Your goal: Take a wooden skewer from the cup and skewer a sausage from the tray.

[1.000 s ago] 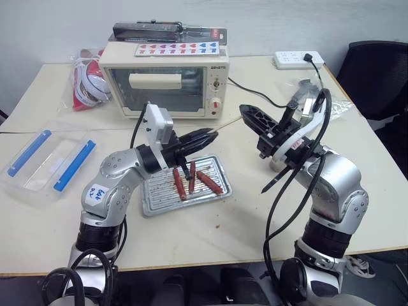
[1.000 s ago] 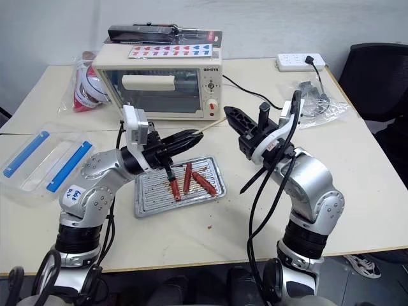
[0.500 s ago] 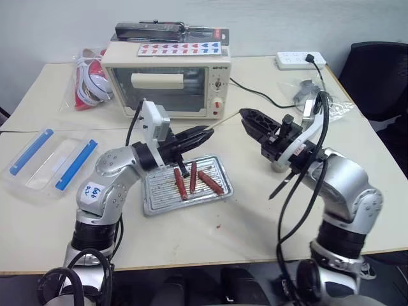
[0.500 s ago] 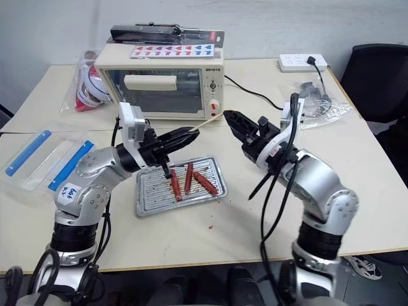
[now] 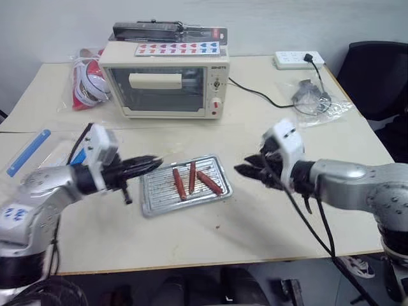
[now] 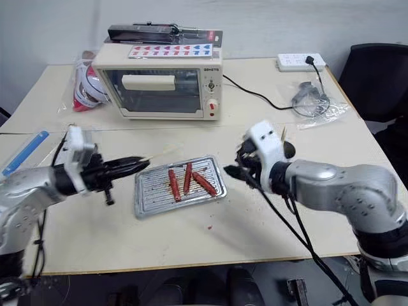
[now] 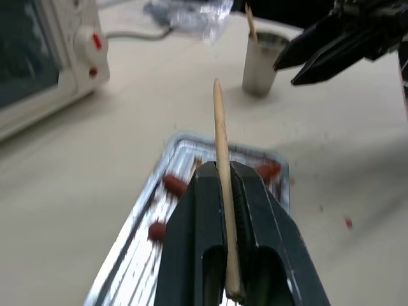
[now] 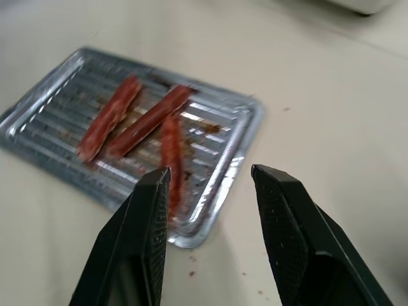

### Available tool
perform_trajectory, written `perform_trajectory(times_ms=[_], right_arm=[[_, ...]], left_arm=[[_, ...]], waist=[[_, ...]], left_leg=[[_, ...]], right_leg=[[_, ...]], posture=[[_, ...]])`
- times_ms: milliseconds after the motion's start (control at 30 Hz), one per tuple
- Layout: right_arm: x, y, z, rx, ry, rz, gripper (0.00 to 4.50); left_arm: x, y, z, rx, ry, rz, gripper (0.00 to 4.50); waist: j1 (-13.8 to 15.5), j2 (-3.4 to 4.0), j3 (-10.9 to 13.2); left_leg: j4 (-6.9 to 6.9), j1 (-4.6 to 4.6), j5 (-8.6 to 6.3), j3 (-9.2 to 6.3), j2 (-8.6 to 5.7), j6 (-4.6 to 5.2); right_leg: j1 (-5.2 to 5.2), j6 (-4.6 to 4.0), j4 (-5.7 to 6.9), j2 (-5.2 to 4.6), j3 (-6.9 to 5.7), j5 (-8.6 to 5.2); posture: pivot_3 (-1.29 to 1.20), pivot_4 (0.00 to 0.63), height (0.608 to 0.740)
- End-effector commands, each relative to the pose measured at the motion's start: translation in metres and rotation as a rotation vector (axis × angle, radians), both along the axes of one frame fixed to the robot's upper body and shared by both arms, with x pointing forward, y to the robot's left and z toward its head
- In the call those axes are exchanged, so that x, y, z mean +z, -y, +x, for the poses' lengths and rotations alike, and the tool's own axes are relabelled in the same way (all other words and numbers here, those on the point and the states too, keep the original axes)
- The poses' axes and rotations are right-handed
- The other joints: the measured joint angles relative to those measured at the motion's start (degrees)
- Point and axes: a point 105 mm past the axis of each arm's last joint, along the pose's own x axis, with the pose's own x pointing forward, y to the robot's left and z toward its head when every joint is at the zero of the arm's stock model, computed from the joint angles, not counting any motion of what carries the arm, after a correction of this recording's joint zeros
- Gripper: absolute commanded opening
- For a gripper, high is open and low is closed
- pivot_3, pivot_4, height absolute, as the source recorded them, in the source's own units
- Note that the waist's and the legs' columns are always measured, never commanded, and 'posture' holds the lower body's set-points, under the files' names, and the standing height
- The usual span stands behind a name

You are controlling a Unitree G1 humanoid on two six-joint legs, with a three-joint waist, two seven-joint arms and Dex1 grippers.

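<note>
The silver tray point(image 5: 148, 203) lies at the table's centre with three reddish sausages point(image 5: 192, 177) on its ridged floor. My left gripper point(image 5: 150, 164) hovers just left of the tray, shut on a wooden skewer point(image 7: 221, 146) that points out past its tips toward the tray. To the right of the tray, my right gripper point(image 5: 245, 171) is held low and open, nothing between its fingers point(image 8: 150, 210); its wrist view looks down on the sausages point(image 8: 150, 121). The cup point(image 7: 261, 67) stands behind the right gripper with another skewer in it.
A cream toaster oven point(image 5: 166, 83) stands at the back. A clear plastic box with blue clips point(image 5: 29, 153) is at the far left. A power strip point(image 5: 298, 59) and a bag of cables point(image 5: 312, 99) lie at the back right, beside a black chair point(image 5: 376, 70).
My left arm has swung out to the left and lower, taking the skewer away from above the tray. My right gripper has rolled over, dropped toward the table and opened.
</note>
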Motion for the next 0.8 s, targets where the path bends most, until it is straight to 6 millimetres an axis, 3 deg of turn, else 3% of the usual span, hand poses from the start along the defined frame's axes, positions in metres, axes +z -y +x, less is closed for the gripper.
perform_trajectory(times_ms=[33,100,267,600,800], right_arm=[[-0.003,-0.015,0.001,0.068,0.087,-0.050,2.11],[-0.008,-0.019,0.004,0.079,0.094,-0.053,2.11],[-0.023,-0.037,0.012,0.129,0.107,-0.110,3.06],[-0.042,-0.056,0.023,0.165,0.147,-0.162,3.06],[-0.053,-0.057,0.031,0.139,0.147,-0.177,3.06]], left_arm=[[0.015,-0.011,-0.020,-0.034,0.015,0.058,0.00],[0.016,-0.016,-0.026,-0.032,-0.003,0.079,0.00],[0.019,-0.024,-0.031,0.011,-0.005,0.111,0.00],[0.021,-0.018,-0.035,0.018,0.000,0.106,0.00],[0.025,-0.018,-0.032,0.025,0.010,0.105,0.00]], waist=[[0.15,-0.08,0.04],[0.30,-0.08,0.05],[0.40,-0.07,0.06],[0.53,-0.08,0.06],[0.52,-0.08,0.06]], left_leg=[[0.00,0.00,0.00,-0.01,0.00,0.00],[0.00,0.01,0.00,-0.01,-0.01,0.00],[-0.02,0.02,0.00,0.00,-0.01,-0.02],[-0.03,0.02,-0.01,0.01,-0.03,-0.02],[-0.03,0.02,0.00,0.02,-0.04,-0.03]], right_leg=[[0.01,0.00,0.00,0.00,-0.01,0.00],[0.01,0.00,-0.01,-0.01,-0.01,0.00],[-0.03,-0.01,0.01,0.00,-0.01,0.00],[-0.06,0.00,0.04,0.01,0.00,0.00],[-0.08,-0.01,0.07,0.02,0.00,0.00]], posture=[[0.00,0.150,0.740],[0.00,0.150,0.740],[0.00,0.150,0.740],[0.00,0.150,0.740],[0.00,0.150,0.740]])
